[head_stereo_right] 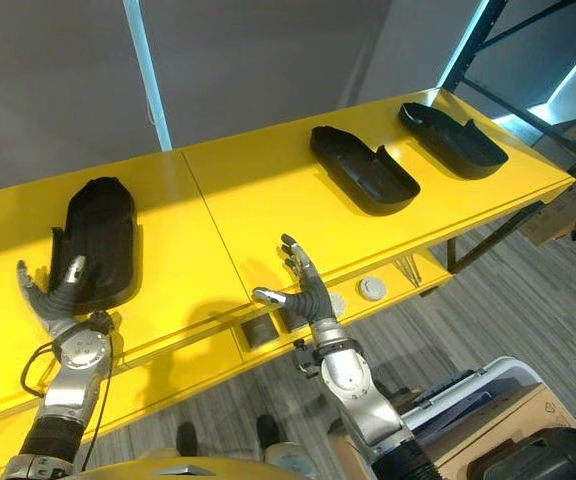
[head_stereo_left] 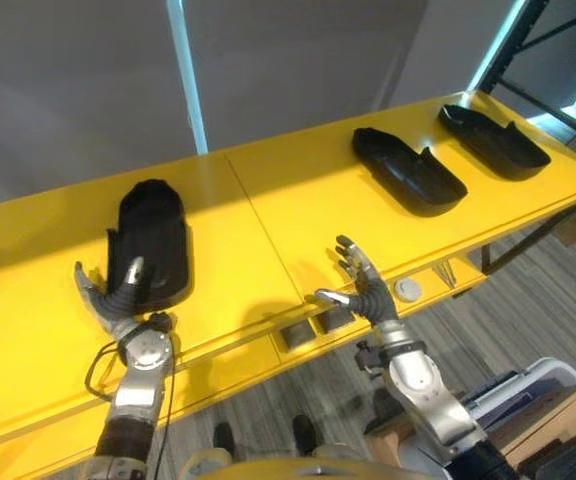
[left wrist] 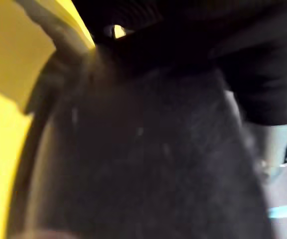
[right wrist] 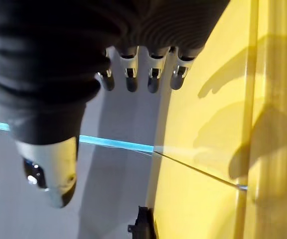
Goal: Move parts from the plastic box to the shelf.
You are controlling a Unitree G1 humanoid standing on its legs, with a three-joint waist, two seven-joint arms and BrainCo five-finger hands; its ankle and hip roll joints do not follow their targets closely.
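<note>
Left eye view: right hand (head_stereo_left: 368, 290) upright, fingers spread.

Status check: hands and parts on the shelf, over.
Left robot hand on nearest black part. Right robot hand open, empty. Two more parts on yellow shelf.

The left hand (head_stereo_left: 118, 300) covers the near end of the black part (head_stereo_left: 153, 240) at about 8 o'clock on the shelf (head_stereo_left: 288, 200) — its fingers do not clasp the part. In the left wrist view the part is a dark blur, its outline lost — the shelf runs off the left edge of the eye views.
</note>
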